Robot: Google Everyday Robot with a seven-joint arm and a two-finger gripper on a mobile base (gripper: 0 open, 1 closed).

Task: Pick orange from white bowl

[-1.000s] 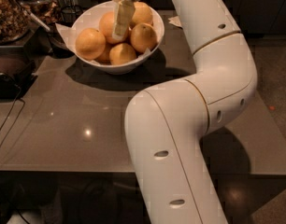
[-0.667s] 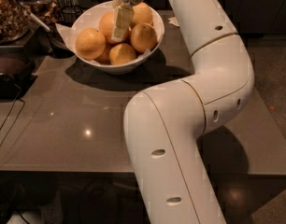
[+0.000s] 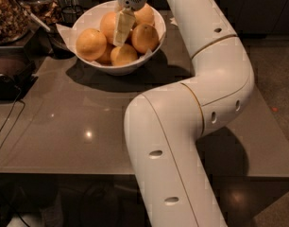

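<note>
The hand point(image 3: 122, 36) hangs over the middle of the white bowl point(image 3: 117, 69), its pale tip down among the oranges point(image 3: 91, 44); I cannot tell whether it is wide or narrow, and no fruit is visibly in its hold. Over the last second it has sunk a little lower into the pile, while the bowl and the fruit lie where they did. I read this as the end of the descent, with the grasp itself not yet made, so the task is about halfway along. The tip stands between the upper-left orange point(image 3: 109, 25) and the right-hand orange point(image 3: 145, 38), just above the small front orange point(image 3: 123, 55). Any of these 3 could be the one meant. Counted, there is 1 hand, 1 white bowl, and 5 oranges plainly in view, with a part-hidden piece of what may be a 6th low on the left. The 1 white arm point(image 3: 215, 74) bends back from the hand in 2 thick sections across the right of the grey desk point(image 3: 78, 126). The bowl sits at the far edge of the desk on 1 pale napkin point(image 3: 63, 30). To the left stand 2 jars of brown nuts point(image 3: 7, 13) and 1 dark cable point(image 3: 5, 126).
</note>
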